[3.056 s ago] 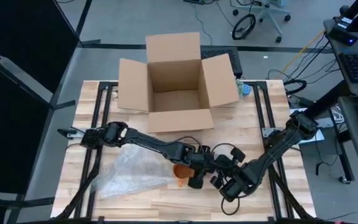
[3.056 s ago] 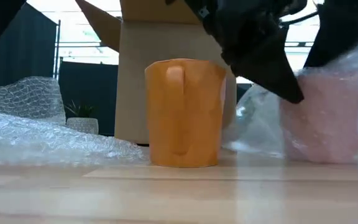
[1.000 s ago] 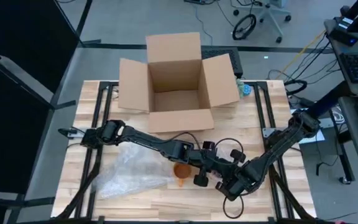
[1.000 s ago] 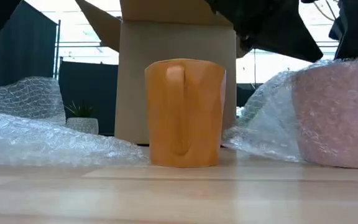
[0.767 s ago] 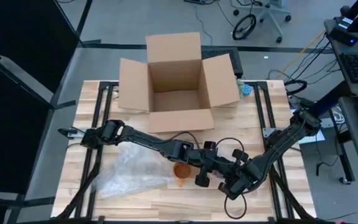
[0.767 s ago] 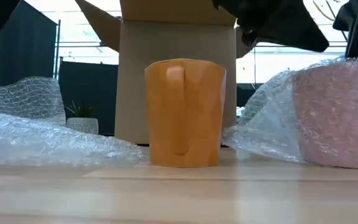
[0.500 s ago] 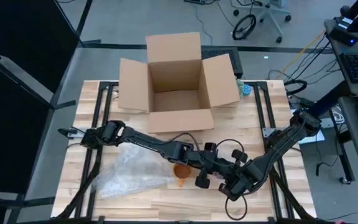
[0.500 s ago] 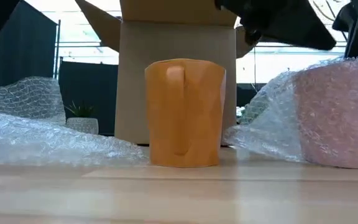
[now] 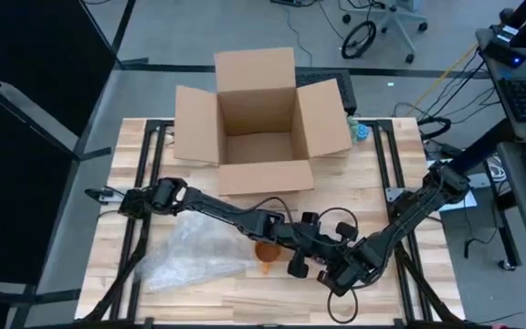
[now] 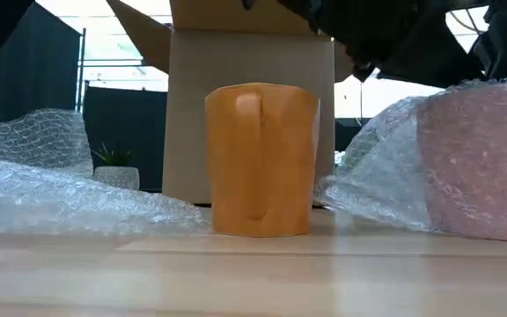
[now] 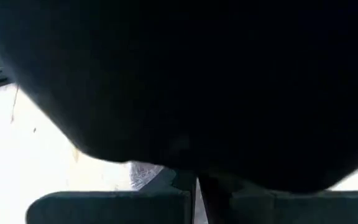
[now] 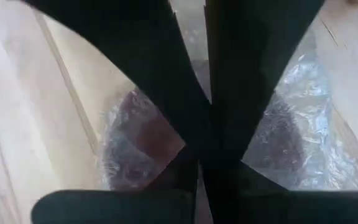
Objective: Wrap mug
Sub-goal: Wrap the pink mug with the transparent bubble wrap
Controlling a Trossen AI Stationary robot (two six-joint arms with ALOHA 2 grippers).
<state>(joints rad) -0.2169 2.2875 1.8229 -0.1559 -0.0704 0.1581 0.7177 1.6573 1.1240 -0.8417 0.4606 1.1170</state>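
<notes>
A loose bubble wrap sheet point(image 9: 194, 249) lies at the bench's near left, beside the bare orange mug point(image 10: 262, 160). Right of it, the pink mug point(image 10: 482, 163), already sheathed in wrap, has been closed over again by both hands after they had lifted; the right hand point(image 12: 197, 158) is pressed together above it, the left cannot be told. Finishing that bundle is judged underway.

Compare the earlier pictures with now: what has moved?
In the low view, the wrapped pink mug has shifted rightward and now sits on the table, with both dark arms risen from in front of it to above it. The orange mug, cardboard box and loose bubble wrap stayed put.
</notes>
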